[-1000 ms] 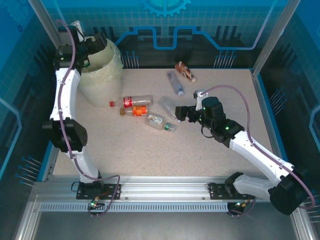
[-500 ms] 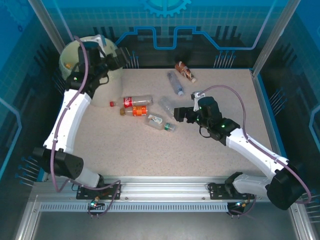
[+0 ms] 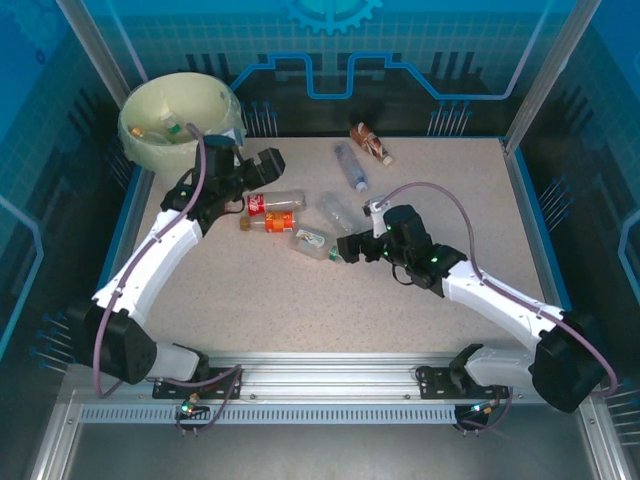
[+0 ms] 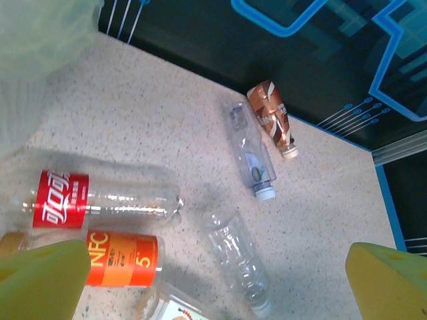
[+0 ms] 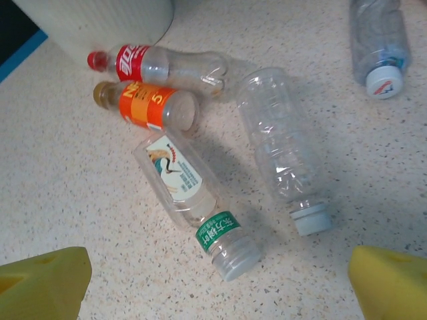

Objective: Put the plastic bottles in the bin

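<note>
The green-capped bottle (image 5: 190,193) is lying on the speckled counter (image 5: 80,200) in the middle of the right wrist view. Its long axis is running from upper left to lower right, with the cap end pointing at the bottom edge. The right gripper (image 3: 346,247) is still well above the counter, jaws spread wide and holding nothing. Its yellow fingers (image 5: 40,280) are framing the bottom corners of the frame. This arm is clearly the nearer one, and the bottle is lying almost in line with its reach, so a turn of the wrist is probably needed to close across the body.

Just to the right, the clear unlabelled bottle (image 5: 280,147) is lying nearly parallel. Above it in the frame, the red-labelled bottle (image 4: 100,200) and the orange-labelled bottle (image 4: 120,257) are lying side by side, both running left to right. The left gripper (image 3: 265,165) is hanging over them, also wide open and empty.

The bin (image 3: 140,152) is standing in the upper left of the overhead view, already holding some bottles. The brown-labelled bottle (image 3: 371,143) is lying well apart, toward the top centre.
</note>
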Controlling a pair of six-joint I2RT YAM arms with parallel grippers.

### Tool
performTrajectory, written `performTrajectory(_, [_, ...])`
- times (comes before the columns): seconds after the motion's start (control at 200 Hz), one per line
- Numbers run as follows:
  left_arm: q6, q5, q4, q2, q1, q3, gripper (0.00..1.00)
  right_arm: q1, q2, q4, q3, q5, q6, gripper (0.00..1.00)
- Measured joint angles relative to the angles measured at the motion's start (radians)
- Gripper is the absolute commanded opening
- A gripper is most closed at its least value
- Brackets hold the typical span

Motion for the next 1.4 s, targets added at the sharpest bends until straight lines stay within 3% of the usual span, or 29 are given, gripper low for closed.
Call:
performTrajectory(0.145, [-0.034, 0.016, 0.007, -0.005, 0.0, -0.039, 0.99, 0.014, 0.065, -0.002, 0.005, -0.04, -0.064, 1.0])
performTrajectory(0.37, [-0.071, 0.021, 0.014, -0.005, 0.0, -0.068, 0.99, 0.062, 0.288, -0.052, 0.118, -0.094, -0.177, 0.98])
performTrajectory(0.7, [-0.098, 0.028, 0.009, -0.006, 0.0, -0.152, 0.99, 0.083, 0.514, -0.097, 0.272, 0.01, -0.252, 0.97])
performTrajectory(0.94, [-0.105, 0.051, 0.012, -0.041, 0.0, -0.209, 0.99, 0.081, 0.627, -0.149, 0.318, 0.017, -0.279, 0.95])
performTrajectory(1.1, [-0.105, 0.07, 0.023, -0.067, 0.0, -0.253, 0.99, 0.081, 0.656, -0.164, 0.32, 0.013, -0.283, 0.83])
performTrajectory(1.401, [-0.134, 0.131, 0.073, -0.086, 0.0, -0.34, 0.99, 0.083, 0.64, -0.153, 0.295, 0.01, -0.282, 0.46])
